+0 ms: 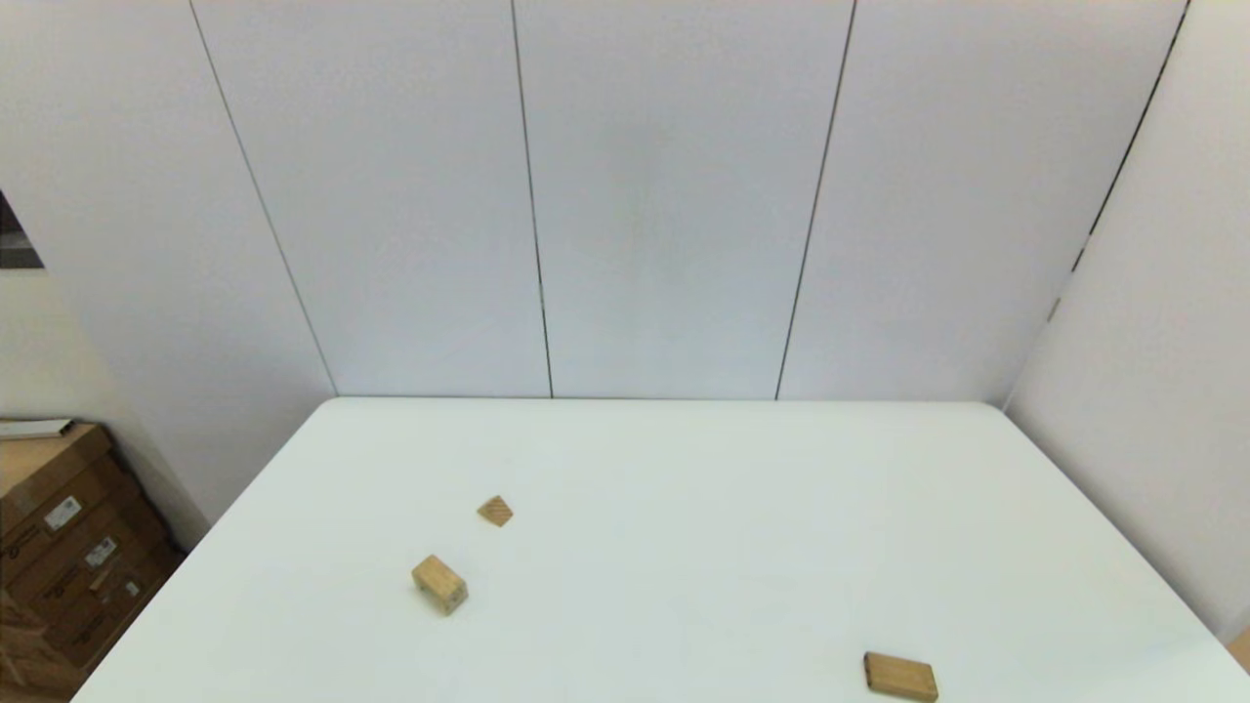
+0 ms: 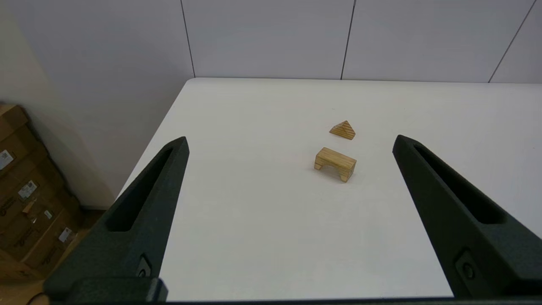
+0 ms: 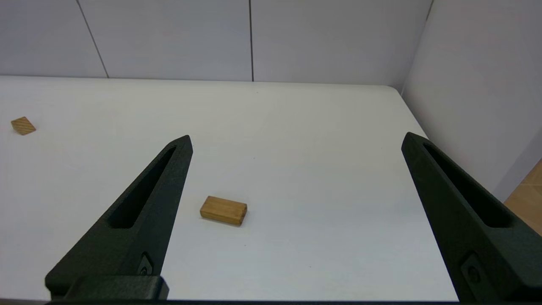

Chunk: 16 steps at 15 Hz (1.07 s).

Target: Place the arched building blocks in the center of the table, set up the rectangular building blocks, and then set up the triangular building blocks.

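Risk: both grippers, left [image 2: 290,144] and right [image 3: 296,142], gape wide and empty, and arch [image 1: 439,584] sits beside wedge [image 1: 495,511], so a careless reach may knock it.

Two long matte-black tapered fingers are seen on the left gripper [image 2: 289,142], each with a recessed slot along its length and a small round screw near the base. The same build is seen on the right gripper [image 3: 296,140].
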Tool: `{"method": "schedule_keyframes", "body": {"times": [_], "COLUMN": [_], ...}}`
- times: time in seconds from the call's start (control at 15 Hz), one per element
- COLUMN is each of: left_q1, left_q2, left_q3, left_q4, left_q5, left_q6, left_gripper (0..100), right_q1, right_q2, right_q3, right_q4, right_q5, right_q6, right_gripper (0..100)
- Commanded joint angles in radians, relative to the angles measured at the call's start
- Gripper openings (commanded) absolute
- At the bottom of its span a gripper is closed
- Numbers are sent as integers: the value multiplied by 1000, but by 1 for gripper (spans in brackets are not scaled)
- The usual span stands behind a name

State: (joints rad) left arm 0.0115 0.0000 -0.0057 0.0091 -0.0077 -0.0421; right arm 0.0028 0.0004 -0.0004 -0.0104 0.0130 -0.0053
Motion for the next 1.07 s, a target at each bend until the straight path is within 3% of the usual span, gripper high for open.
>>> {"method": "schedule_keyframes", "body": {"times": [0.07,0.47,0.87,1.07], "left_q1": [1,-1,-2,-1], "left_q2": [2,2,51,285], "left_q3": [0,-7,-197,-362], "left_q4": [0,15,310,400], "left_q5": [-2,-5,-35,-40], "left_q6": [4,21,16,18], "left_gripper": [100,100,100,100], "right_q1": [0,0,0,0], "right_q2": [0,0,0,0], "right_q3": [-1,0,0,0], "right_q4": [0,0,0,0], "right_q5": [1,1,1,1], "right_q6": [-1,-1,-1,-1], "right_gripper": [100,100,100,100]}}
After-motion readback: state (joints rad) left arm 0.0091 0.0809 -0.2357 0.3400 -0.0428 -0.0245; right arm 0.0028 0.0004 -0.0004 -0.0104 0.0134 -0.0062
